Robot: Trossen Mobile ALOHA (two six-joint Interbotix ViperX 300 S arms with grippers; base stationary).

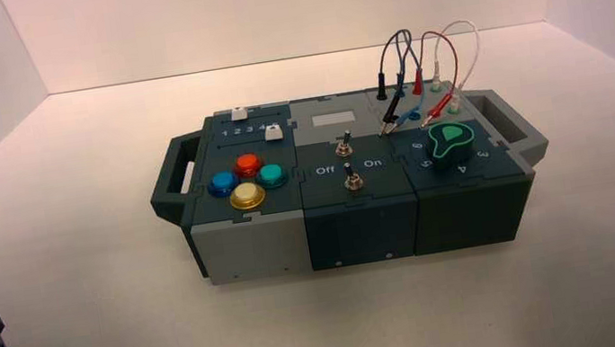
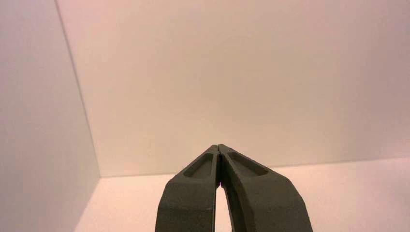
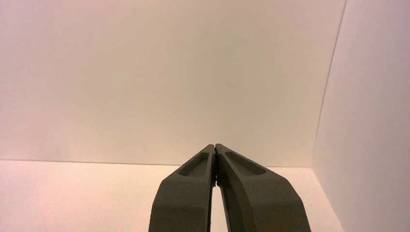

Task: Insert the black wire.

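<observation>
Left gripper (image 2: 218, 147), right gripper (image 3: 215, 146): jaws pressed together | black wire (image 1: 390, 111): well apart from both, seemingly looped above box (image 1: 360, 220)

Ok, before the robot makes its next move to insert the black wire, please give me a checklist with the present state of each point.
1. Right gripper shut and holding nothing: ok.
2. Left gripper shut and parked at the near left: ok.
3. Black wire's loose plug lying reachable on the box's upper right part: ok.
4. That plug inserted: not ok, it lies tilted, metal tip out.
5. Black wire's other plug standing upright at the back: ok.
6. Its target socket identified: cannot tell.
</observation>
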